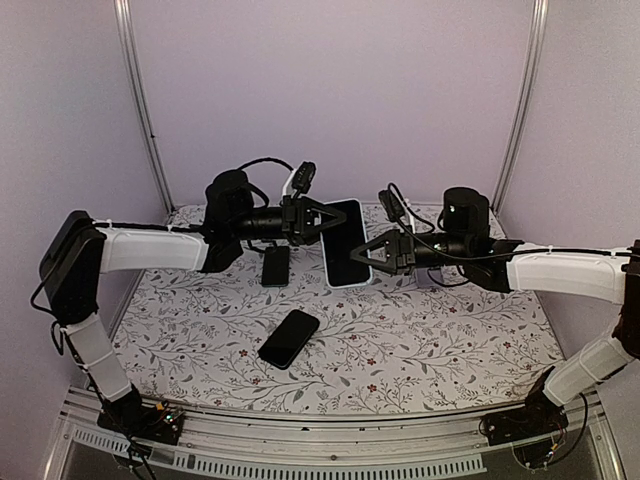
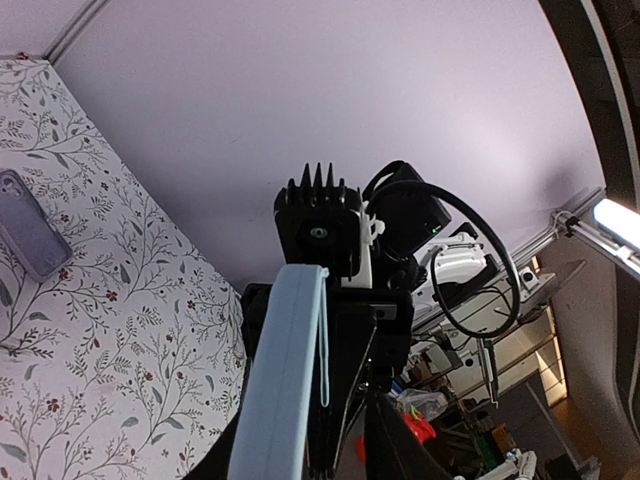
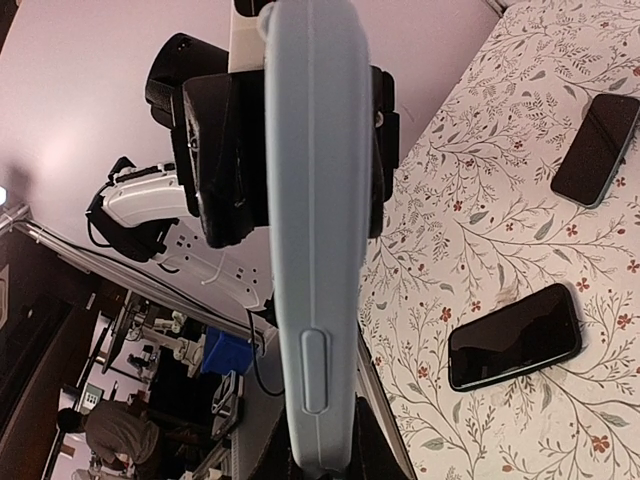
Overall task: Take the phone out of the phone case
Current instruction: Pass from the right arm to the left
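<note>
— Where's the phone point(image 1: 347, 240)?
— In its case point(image 3: 310, 200), held up off the desk point(image 1: 450, 340), long side near upright, between both arms. Left hand point(image 1: 312, 221) is part open around the upper left edge, right hand point(image 1: 375, 252) clamps the lower right. Neither's nearer; they're on opposite sides, so any peeling goes sideways, I'd guess

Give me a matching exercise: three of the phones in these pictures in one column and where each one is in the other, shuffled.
1. pale blue cased phone
2. glossy black bare phone
3. small dark phone with a light rim

A. flat on the floral cloth, nearest the arm bases
B. on the cloth farther back, by the left arm
C. off the table, clamped by right pincer, with left pincer part open around its edge

Pairs: 1-C, 2-A, 3-B
</note>
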